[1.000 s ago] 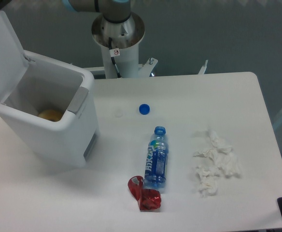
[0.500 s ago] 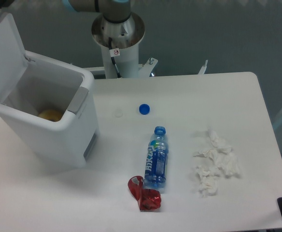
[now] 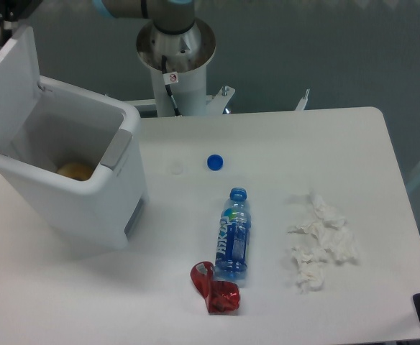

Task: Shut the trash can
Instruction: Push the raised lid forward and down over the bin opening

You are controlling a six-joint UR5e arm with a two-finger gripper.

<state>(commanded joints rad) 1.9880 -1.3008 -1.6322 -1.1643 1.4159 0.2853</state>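
The dark two-finger gripper [image 3: 3, 13] sits at the top left corner of the view, partly cut off by the frame edge; whether its jaws are parted or closed cannot be told; it lies just above the top edge of the raised flat white lid [image 3: 10, 90], and contact between the two cannot be confirmed.

The large white plastic boxy trash can [image 3: 77, 190] stands on the left part of the white rectangular table [image 3: 282, 140], directly below and to the right of the gripper; its lid is tilted up and back on the far left side, so the can is open; a grey push tab [image 3: 116, 149] sits on the rim at the side opposite the hinge; a rounded tan item [image 3: 75, 171] lies inside at the bottom, too indistinct to identify.

The robot's grey cylindrical base column [image 3: 175, 57] rises behind the table and carries a small round red-and-white sticker [image 3: 172, 77]; its symbol is too small to read.

A clear plastic bottle with a blue cap and blue label [image 3: 232, 236] lies on its side near the table centre; the white label lettering is not legible; a crumpled red wrapper [image 3: 216, 289] touches its base end; a loose blue bottle cap [image 3: 214, 162] lies apart, beyond the bottle's capped end; crumpled white tissue [image 3: 319, 241] lies to the right of the bottle, well apart from the trash can.
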